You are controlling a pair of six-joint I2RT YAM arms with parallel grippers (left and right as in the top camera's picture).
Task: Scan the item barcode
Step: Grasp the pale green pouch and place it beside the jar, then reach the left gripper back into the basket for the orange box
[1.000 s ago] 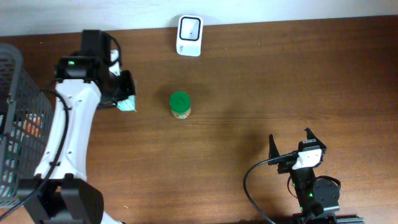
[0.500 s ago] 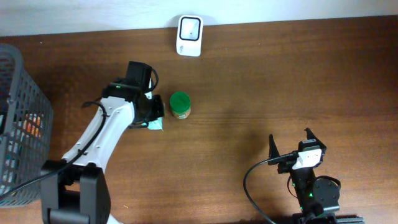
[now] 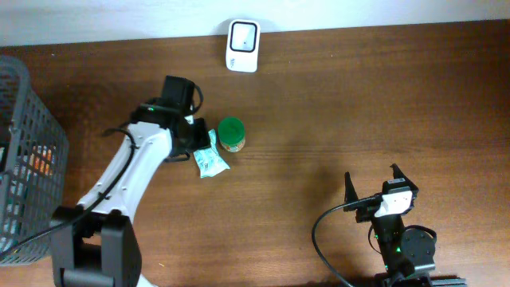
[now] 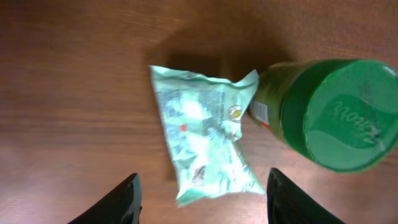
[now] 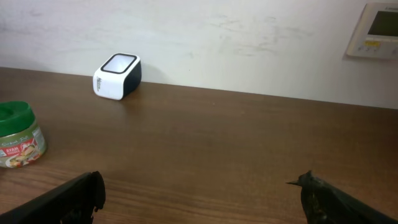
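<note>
Since the pouch [image 4: 205,149] lies loose on the table [image 3: 358,104] betw. our spread left jaws, its corner touching the jar [image 4: 323,115] just right of them, a grab, we reckon, could nudge the jar over or crumple the barcode. Scanner [image 3: 242,45] sits well ahead, w/ bare table betw.; right jaws spread, idle, far off.

Mock shop checkout on a wooden table [image 3: 358,104]: barcode scanner [image 3: 242,35], wire shopping basket [image 3: 32,119].
</note>
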